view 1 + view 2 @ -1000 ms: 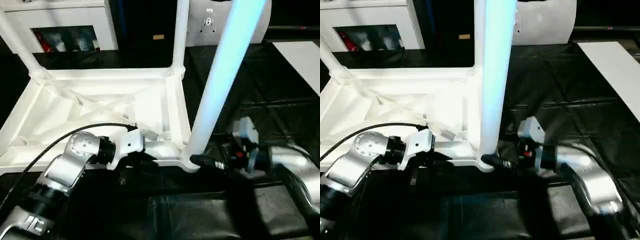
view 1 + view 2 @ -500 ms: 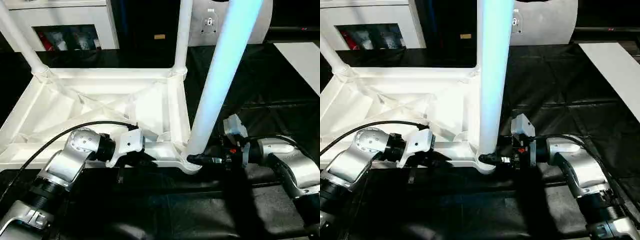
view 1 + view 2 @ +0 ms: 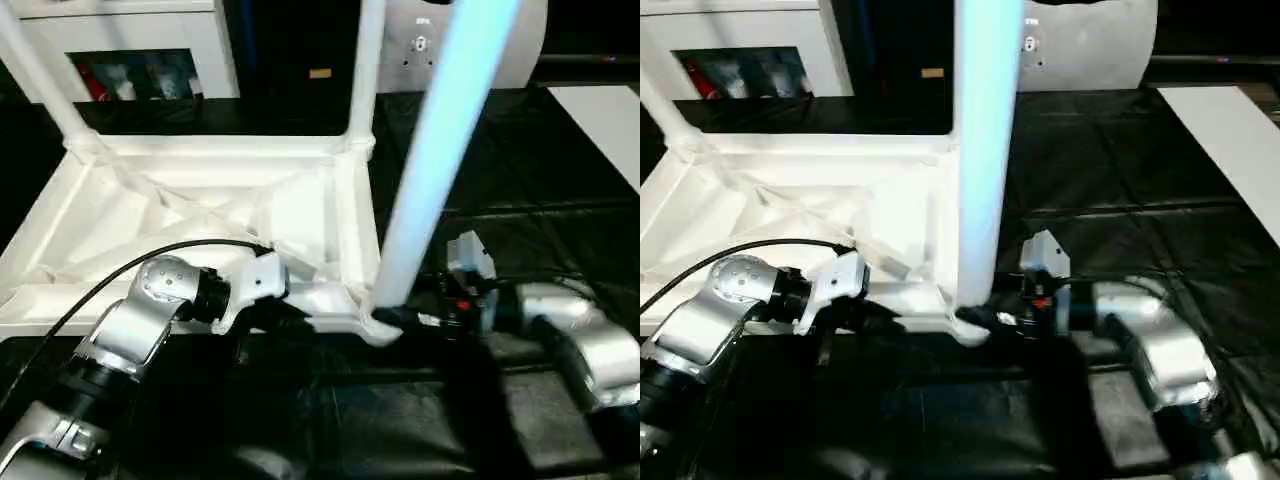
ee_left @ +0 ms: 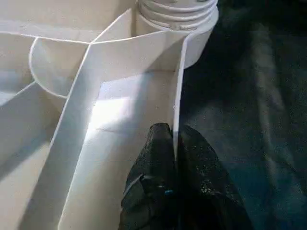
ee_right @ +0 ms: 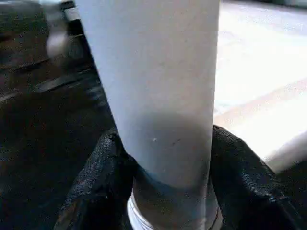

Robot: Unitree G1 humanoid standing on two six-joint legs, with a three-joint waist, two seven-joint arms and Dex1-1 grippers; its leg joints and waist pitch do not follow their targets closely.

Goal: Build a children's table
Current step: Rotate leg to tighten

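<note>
Children's table [image 3: 215, 215] | white ribbed plastic, laid upside down on black-draped tabletop [image 3: 520, 180] | rim pinched by left tool [image 4: 173, 143] | tubular corner leg [image 3: 440, 140] clasped by right tool [image 5: 165, 158]

The white table top [image 3: 200, 210] and pale white leg [image 3: 440, 150] sit on black cloth [image 3: 520, 170].

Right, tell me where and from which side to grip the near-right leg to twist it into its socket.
Grip the near-right leg low on its round shaft, just above the corner socket, coming level from the robot's right, the open side away from the tabletop's ribs. The right claw already straddles it there; the left claw pinches the tabletop's rim wall to steady it.
</note>
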